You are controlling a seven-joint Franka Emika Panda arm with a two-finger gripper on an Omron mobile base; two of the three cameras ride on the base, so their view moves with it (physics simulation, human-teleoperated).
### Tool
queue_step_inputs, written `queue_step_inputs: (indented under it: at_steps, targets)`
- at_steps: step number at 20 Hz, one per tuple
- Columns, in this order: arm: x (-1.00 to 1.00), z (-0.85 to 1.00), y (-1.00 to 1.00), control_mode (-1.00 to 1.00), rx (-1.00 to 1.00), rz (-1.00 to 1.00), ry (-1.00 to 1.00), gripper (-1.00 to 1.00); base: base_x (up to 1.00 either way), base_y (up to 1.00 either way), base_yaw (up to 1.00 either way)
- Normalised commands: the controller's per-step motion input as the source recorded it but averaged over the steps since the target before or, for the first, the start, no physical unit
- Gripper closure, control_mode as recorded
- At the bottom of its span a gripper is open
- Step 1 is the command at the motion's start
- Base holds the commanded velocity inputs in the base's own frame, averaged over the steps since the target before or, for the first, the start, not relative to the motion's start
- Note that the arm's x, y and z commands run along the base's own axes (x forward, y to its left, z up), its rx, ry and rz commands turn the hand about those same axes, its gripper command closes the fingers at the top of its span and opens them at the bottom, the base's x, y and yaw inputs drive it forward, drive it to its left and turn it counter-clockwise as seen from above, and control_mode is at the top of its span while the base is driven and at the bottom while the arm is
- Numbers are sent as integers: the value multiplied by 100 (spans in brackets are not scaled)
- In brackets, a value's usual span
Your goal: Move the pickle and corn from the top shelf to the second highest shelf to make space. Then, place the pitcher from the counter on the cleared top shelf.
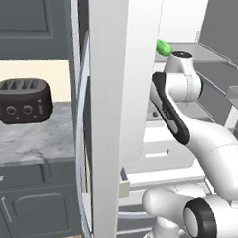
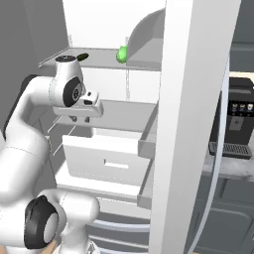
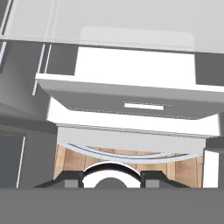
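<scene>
Fridge interior, white | pickle (image 2: 122,54) on top shelf (image 2: 99,58), above and beyond pincer (image 2: 79,119) | pincer spread unclear | pickle likely light, glossy, slippery: pinch mid-body across width

Even, shadowless, slightly soft rendering.

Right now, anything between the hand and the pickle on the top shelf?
In the right base view, bare shelf and open air: the hand hangs below and left of the pickle, which sits on the top shelf.

pickle (image 2: 121,54) on top shelf (image 2: 99,58)
</scene>
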Motion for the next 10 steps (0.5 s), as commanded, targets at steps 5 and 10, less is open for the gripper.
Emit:
queue_step_inputs:
  at_steps: [5, 10]
  targets:
    - [-1, 0, 1, -100, 0, 0, 0, -100, 0, 0, 0]
    - [0, 0, 0, -100, 0, 0, 0, -100, 0, 0, 0]
